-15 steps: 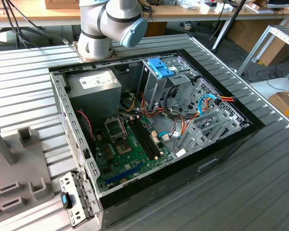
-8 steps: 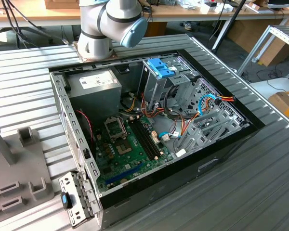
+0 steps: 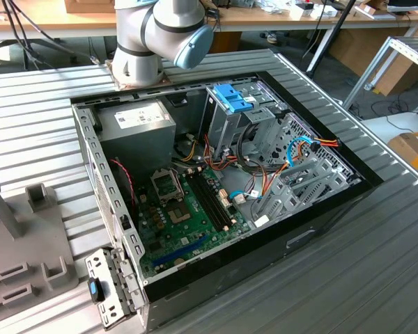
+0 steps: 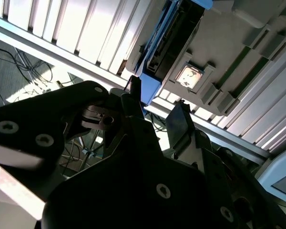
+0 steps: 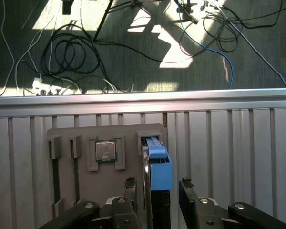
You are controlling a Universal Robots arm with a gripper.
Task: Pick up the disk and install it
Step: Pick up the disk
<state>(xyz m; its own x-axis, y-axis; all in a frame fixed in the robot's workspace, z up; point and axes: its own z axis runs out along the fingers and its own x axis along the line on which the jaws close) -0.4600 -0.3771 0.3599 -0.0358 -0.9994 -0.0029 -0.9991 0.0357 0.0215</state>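
The disk (image 5: 159, 167) stands on its thin edge in a slot of the grey holder (image 5: 128, 131), so its flat sides are easy to grab; the claw (image 5: 157, 182) is open, one finger on each side, seemingly not squeezing yet; the computer case (image 3: 299, 240) lies open.

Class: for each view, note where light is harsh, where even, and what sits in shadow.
First wrist view: hard sun patches on the floor, glare along the table edge. Second wrist view: the tool is a dark backlit shape against washed-out slats. Exterior view: even light, soft shade inside the case.
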